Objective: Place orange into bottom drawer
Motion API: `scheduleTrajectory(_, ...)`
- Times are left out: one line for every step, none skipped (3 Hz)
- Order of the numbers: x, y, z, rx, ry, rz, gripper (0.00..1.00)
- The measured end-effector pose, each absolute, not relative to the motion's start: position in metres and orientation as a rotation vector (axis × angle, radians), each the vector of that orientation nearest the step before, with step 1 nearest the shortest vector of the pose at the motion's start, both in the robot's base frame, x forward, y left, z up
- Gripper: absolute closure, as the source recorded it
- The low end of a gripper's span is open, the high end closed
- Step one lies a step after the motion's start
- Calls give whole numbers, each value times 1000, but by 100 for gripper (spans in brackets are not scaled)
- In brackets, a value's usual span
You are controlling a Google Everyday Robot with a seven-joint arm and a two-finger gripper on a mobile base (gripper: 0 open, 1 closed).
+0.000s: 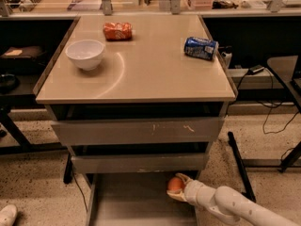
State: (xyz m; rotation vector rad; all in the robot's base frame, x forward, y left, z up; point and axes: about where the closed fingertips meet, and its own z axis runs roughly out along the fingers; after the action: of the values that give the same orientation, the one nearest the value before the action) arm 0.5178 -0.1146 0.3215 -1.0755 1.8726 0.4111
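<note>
Gripper (pixel 176 188) low at right side of the bottom drawer (pixel 134 204), fingers closed around the orange (pixel 175 183), one finger over its top, one under. White arm (pixel 240 208) enters from lower right corner, forearm crossing the drawer's right rail.

Surroundings, large to small:
- Tan table top (pixel 146 74) over the whole drawer stack, overhanging it.
- Scratched drawer front (pixel 136 132), widest, pulled slightly out; dark gap above it.
- Narrower drawer front (pixel 138 163) beneath, directly above the gripper; orange sits just below its lower edge, near the right end.
- Bottom drawer pulled out toward the camera, flat grey floor bare left of the orange. Cannot tell if the orange touches the floor.
- Black frame leg (pixel 239 166) on speckled floor, right of the drawers, near the arm.
- White bowl (pixel 85 54), upright, left part of table top.
- Blue can (pixel 201 48), lying on its side, right rear of top.
- Red-orange soda can, lying on its side, rear centre-left, well apart from bowl and blue can.
- Pale shoe tip (pixel 7 215), lower left corner.
</note>
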Motion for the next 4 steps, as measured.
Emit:
scheduleTrajectory(532,-147,308,-1151,1848,406,100)
scheduleTrajectory(546,-163,292,-1287,1811,466,100)
scheduleTrajectory(544,-156,282,-1420,1760,584,100)
scheduleTrajectory(529,-145,290,-1449,1721,678,100)
